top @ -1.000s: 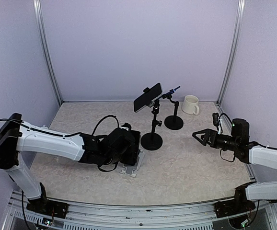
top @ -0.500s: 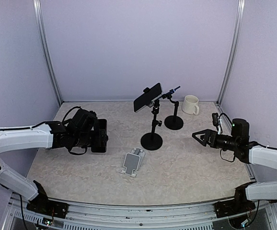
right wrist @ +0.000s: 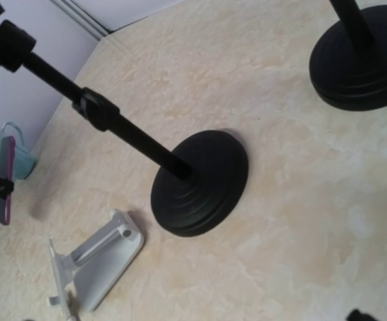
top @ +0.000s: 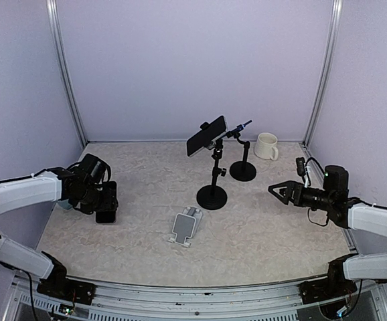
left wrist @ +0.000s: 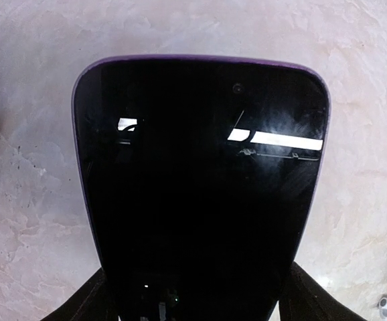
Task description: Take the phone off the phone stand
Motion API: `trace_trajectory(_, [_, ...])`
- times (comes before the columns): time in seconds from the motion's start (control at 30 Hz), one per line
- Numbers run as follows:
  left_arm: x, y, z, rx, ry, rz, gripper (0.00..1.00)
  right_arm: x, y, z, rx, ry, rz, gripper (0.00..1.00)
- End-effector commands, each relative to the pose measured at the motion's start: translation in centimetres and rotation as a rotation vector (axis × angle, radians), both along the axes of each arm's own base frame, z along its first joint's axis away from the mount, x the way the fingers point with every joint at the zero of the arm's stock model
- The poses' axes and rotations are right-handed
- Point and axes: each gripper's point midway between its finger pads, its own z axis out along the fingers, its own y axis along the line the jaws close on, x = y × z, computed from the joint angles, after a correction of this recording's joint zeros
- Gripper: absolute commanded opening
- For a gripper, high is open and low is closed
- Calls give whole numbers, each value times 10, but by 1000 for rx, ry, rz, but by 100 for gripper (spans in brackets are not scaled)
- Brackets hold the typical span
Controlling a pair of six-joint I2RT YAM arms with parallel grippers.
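Though black overhead, phone (left wrist: pixel 200 187) purple-rimmed at wrist

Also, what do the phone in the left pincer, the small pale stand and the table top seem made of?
Phone: glossy black glass front, since it mirrors the lights; the purple rim looks like plastic.
Small pale stand: matte light grey, probably moulded plastic, possibly painted metal.
Table top: beige marbled pattern, dull sheen; stone or printed laminate, I cannot tell.

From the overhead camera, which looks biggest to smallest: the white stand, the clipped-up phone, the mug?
The white stand and the phone on the tall stand look about alike; I won't rank them.
The mug looks smallest, though it sits farthest back.
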Motion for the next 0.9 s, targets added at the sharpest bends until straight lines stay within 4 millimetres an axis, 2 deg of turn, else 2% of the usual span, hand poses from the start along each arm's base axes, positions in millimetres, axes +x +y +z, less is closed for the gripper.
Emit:
trace_trajectory(0.0, [10, -11, -7, -2, 45, -72, 54, -3, 4, 11, 13, -38, 19, 100])
trace_trajectory(0.17, [22, -14, -15, 23, 82, -106, 54, -8, 9, 15, 39, -50, 53, 100])
trace_trajectory(0.53, [28, 8, -42, 41, 175, -124, 54, -6, 9, 14, 50, -44, 53, 100])
trace_trajectory(0.73, [28, 10, -55, 34, 206, -147, 62, -4, 10, 13, 49, -41, 54, 100])
trace_trajectory(0.87, [30, 12, -59, 38, 213, -152, 78, -2, 10, 14, 44, -38, 55, 100])
